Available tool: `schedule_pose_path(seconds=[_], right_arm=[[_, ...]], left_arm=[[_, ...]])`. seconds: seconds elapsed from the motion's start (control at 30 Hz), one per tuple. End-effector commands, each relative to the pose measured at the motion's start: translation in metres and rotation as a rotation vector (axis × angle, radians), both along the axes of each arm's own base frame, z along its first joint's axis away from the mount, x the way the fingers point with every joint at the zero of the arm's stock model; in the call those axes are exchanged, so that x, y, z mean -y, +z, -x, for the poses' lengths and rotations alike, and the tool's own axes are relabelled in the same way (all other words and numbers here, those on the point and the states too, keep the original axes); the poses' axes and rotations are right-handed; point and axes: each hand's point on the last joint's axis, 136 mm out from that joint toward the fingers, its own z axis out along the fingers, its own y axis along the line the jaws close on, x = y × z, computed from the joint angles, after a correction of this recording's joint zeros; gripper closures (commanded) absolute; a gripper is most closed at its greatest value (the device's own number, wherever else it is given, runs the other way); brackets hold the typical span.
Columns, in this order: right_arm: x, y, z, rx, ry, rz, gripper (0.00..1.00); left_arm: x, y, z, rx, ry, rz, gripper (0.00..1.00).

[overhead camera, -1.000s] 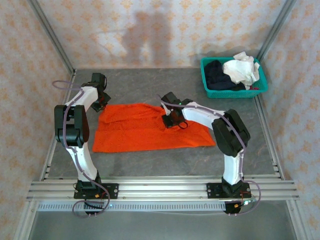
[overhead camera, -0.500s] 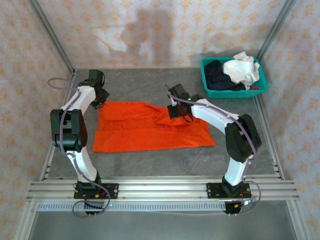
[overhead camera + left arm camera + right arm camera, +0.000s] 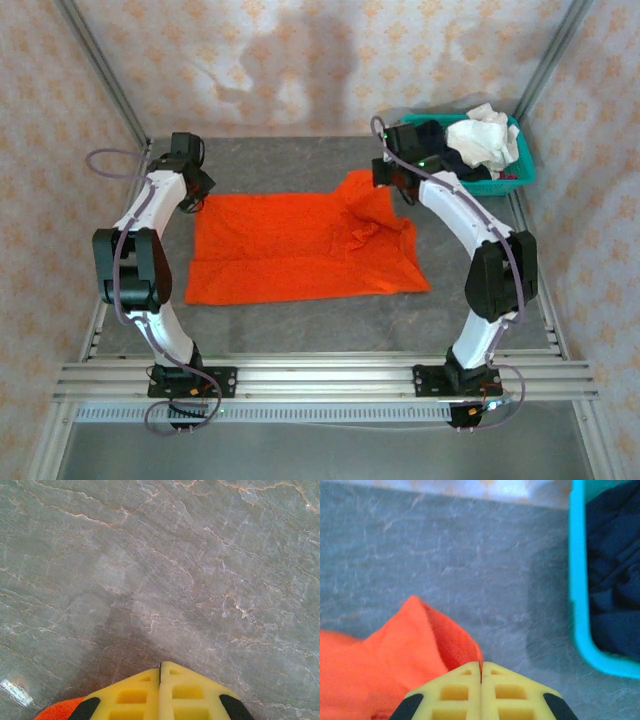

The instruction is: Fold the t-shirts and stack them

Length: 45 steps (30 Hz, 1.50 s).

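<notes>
L gripper [image 3: 196,203] sits at the far-left corner of the orange t-shirt [image 3: 300,255]. In the left wrist view its yellow fingers [image 3: 130,697] are pressed together w/ no gap, and a bit of orange cloth peeks out under the left one. Prob. pinching that corner, though the pinch itself isn't visible.

The shirt lies spread on the grey worktop [image 3: 300,325], roughly mid-way btwn the two arms. Its long axis runs left-right. Near edge and left half look flat; the right half has creases running up toward the far-right corner.

R gripper [image 3: 384,182] is at that far-right corner. In the right wrist view its fingers [image 3: 452,695] are closed on a raised peak of orange cloth that comes right up to the seam btwn them, so this corner is lifted off the worktop.

Key relation: both sets of fingers are on the far edge, one per corner, and the whole body of the shirt lies toward the near side of them. Each arm is nearest its own corner. Any fold from here likely brings the far edge toward the near edge, w/ both arms moving evenly so the right side doesn't bunch more.

Far right: teal basket [image 3: 470,187], just beside the R gripper, holds the navy t-shirt [image 3: 435,150] and white t-shirt [image 3: 485,140], both crumpled and unfolded.
</notes>
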Motion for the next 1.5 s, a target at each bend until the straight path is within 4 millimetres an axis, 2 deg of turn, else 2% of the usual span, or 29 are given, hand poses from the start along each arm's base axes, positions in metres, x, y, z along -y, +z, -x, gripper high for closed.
schedule_pose_path(seconds=[0.0,0.13,0.27,0.43,0.57,0.9,1.17,1.47], right_arm=[[0.007,0.004,-0.024,0.023,0.007,0.006,1.0],[0.009,0.003,-0.045,0.018,0.014,-0.002,1.0],[0.006,0.004,-0.058,0.013,0.03,0.013,1.0],[0.001,0.013,-0.053,0.016,0.055,-0.008,1.0],[-0.002,0.022,-0.032,0.021,0.085,-0.055,1.0],[-0.001,0.027,0.042,0.003,0.12,-0.077,1.0],[0.003,0.018,0.098,-0.045,0.133,-0.062,1.0],[0.007,0.011,0.147,-0.088,0.125,-0.107,1.0]], left_arm=[[-0.013,0.014,0.0,-0.004,0.008,-0.06,1.0],[-0.015,0.012,-0.005,-0.012,0.011,-0.067,1.0],[-0.017,0.014,-0.008,-0.013,0.011,-0.073,1.0],[-0.016,0.015,-0.009,-0.01,0.001,-0.068,1.0],[-0.014,0.014,-0.002,-0.011,-0.002,-0.061,1.0],[-0.011,0.02,0.025,-0.005,-0.004,-0.062,1.0],[-0.01,0.017,0.044,-0.013,0.001,-0.065,1.0],[-0.01,0.012,0.062,-0.035,-0.005,-0.075,1.0]])
